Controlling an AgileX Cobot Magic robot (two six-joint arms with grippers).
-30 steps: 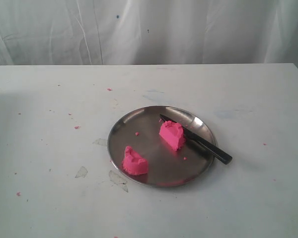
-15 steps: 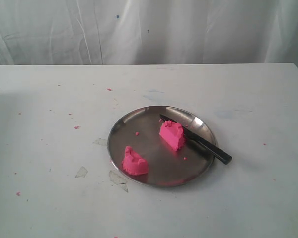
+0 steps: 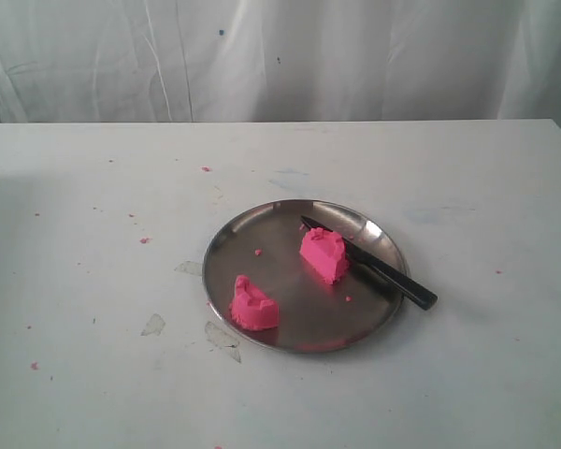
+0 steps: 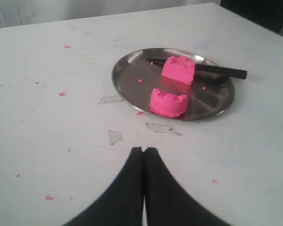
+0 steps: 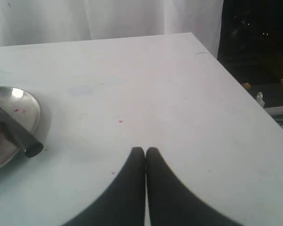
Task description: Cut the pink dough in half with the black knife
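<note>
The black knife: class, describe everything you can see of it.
The black knife is slim and all black, with a narrow pointed blade and straight handle. It lies flat across the steel plate, handle end overhanging the rim, blade beside one pink dough half, contact unclear. Nothing holds it.

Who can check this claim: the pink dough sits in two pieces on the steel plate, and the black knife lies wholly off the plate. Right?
Not quite. The exterior view shows the black knife lying across the rim of the steel plate, blade inside.
</note>
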